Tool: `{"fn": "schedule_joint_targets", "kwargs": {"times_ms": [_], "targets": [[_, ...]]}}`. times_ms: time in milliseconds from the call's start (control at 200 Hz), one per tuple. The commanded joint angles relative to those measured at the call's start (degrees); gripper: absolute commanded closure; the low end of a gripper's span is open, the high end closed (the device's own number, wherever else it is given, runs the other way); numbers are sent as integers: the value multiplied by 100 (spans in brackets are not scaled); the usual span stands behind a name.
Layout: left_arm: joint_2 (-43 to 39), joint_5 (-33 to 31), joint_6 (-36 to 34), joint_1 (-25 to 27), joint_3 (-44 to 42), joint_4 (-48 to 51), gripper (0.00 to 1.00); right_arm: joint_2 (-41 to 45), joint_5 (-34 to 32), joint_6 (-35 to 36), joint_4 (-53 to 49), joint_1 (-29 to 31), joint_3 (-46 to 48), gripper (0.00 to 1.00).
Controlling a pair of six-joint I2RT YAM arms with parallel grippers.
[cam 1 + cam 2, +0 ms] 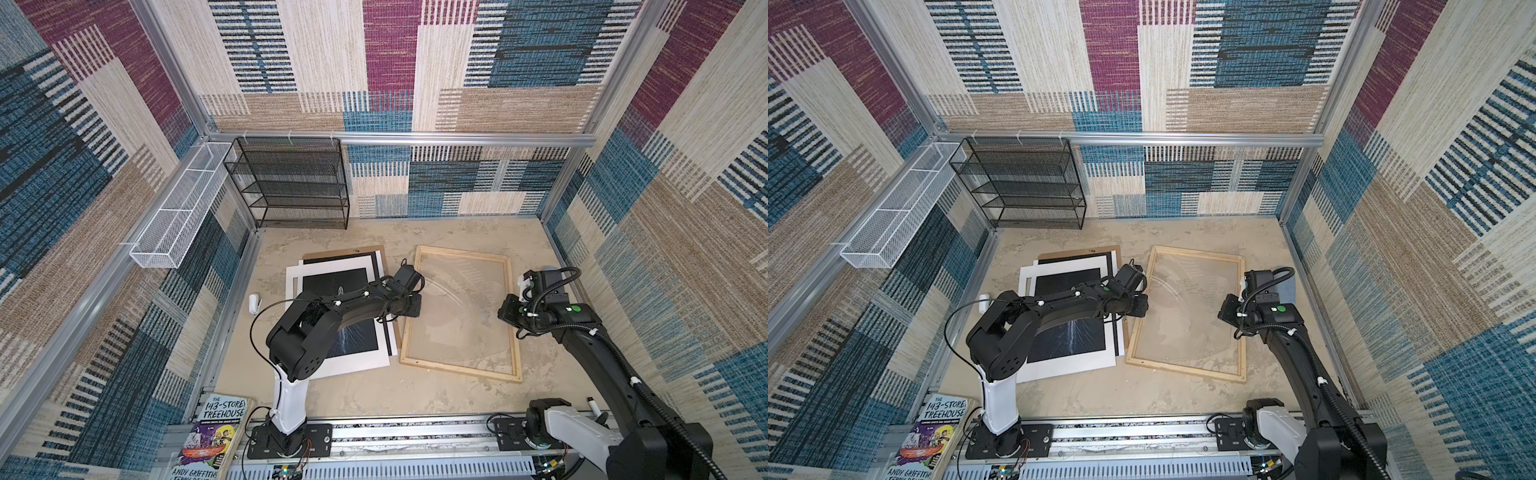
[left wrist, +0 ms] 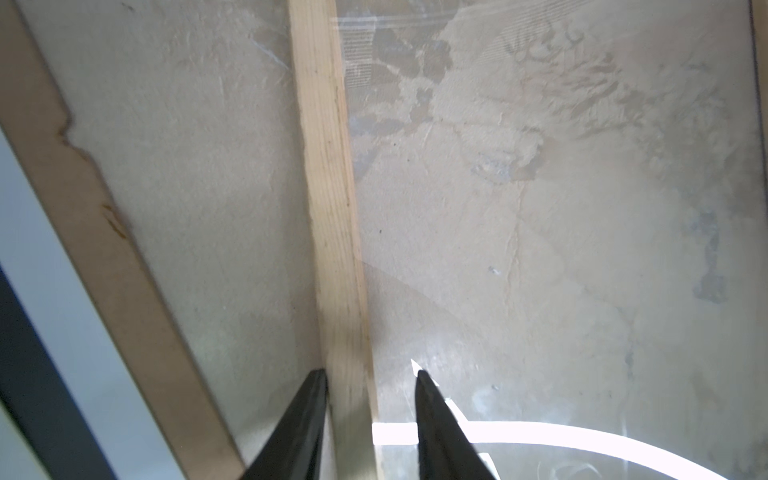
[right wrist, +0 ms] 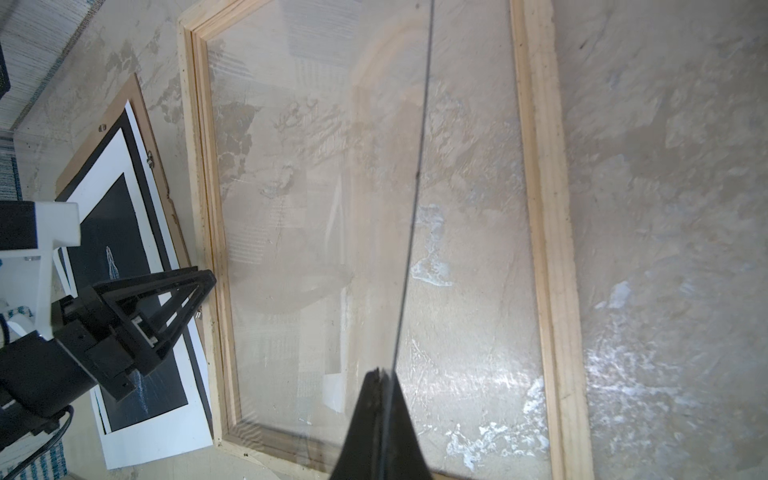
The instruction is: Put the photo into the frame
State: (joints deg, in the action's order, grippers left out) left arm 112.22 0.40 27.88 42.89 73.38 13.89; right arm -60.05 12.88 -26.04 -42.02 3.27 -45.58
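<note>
One book (image 1: 216, 432), "143-STORE… TREEHOUSE", sits well apart from the frame (image 1: 461, 370).

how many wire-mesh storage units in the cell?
2. A white mesh basket is mounted along the left wall; a black mesh shelf rack sits against the back wall, in the corner next to it. No sign of others hidden.
</note>
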Motion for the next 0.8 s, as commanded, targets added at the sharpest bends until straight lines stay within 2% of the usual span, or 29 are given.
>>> {"fn": "schedule_joint_targets", "kwargs": {"times_ms": [0, 305, 796], "targets": [[19, 32, -116, 0, 45, 57, 63, 70, -102, 129, 393, 7, 36, 100], [28, -234, 46, 0, 42, 239, 70, -10, 10, 297, 801, 7, 85, 100], [-5, 112, -2, 3, -24, 110, 74, -340, 373, 596, 1387, 11, 182, 100]]}}
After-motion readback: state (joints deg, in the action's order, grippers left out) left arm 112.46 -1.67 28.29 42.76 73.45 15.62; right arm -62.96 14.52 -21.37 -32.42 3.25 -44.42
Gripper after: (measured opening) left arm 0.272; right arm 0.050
